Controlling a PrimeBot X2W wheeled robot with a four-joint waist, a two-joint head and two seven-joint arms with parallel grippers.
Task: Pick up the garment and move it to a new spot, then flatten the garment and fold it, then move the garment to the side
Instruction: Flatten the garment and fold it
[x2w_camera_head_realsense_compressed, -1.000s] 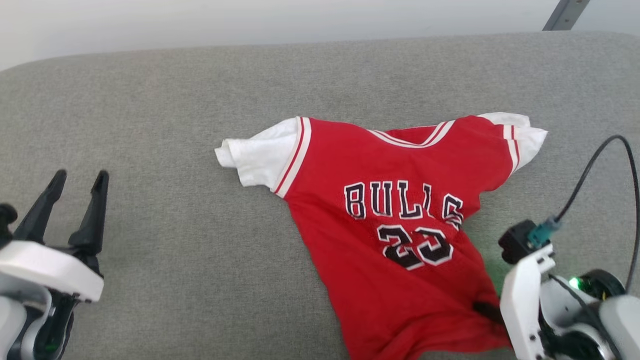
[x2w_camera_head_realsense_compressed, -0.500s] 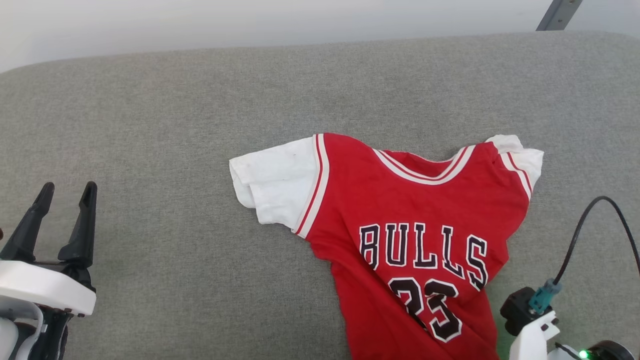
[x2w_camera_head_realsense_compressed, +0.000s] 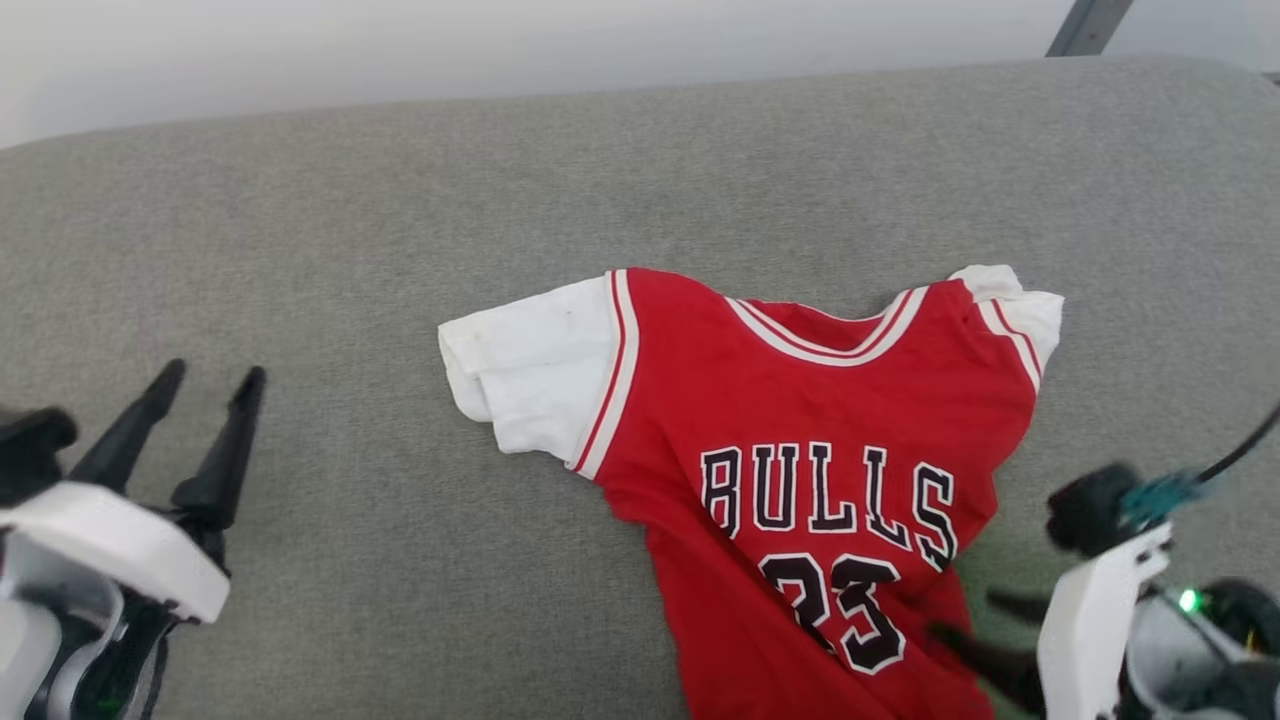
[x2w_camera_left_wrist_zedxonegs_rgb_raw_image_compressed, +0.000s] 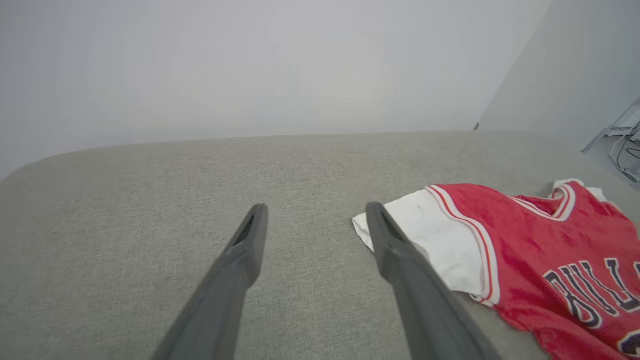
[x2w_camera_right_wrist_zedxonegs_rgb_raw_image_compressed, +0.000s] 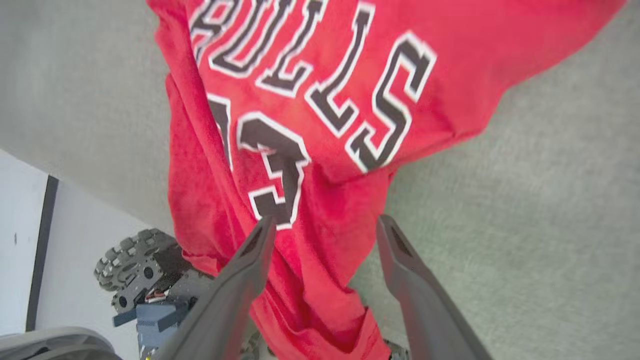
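Note:
The garment (x2w_camera_head_realsense_compressed: 830, 420), a red T-shirt with white sleeves and "BULLS 23" lettering, lies face up on the grey padded surface (x2w_camera_head_realsense_compressed: 400, 200). Its hem hangs over the near edge. My right gripper (x2w_camera_head_realsense_compressed: 975, 620) is at the garment's lower right, open. In the right wrist view its fingers (x2w_camera_right_wrist_zedxonegs_rgb_raw_image_compressed: 324, 222) stand apart just above the red fabric (x2w_camera_right_wrist_zedxonegs_rgb_raw_image_compressed: 325, 75) near the number, gripping nothing. My left gripper (x2w_camera_head_realsense_compressed: 212, 375) is open over bare surface, well left of the garment. In the left wrist view that gripper (x2w_camera_left_wrist_zedxonegs_rgb_raw_image_compressed: 316, 210) points past the white sleeve of the garment (x2w_camera_left_wrist_zedxonegs_rgb_raw_image_compressed: 540, 240).
A pale wall runs behind the surface's far edge. Below the near edge, the right wrist view shows my wheeled base (x2w_camera_right_wrist_zedxonegs_rgb_raw_image_compressed: 135, 265) and white floor. A black cable (x2w_camera_head_realsense_compressed: 1240, 445) loops off my right wrist.
My right gripper has opened and let go of the garment's lower edge. The garment came nearer and still has a diagonal fold through its lettering. The left gripper shifted slightly right.

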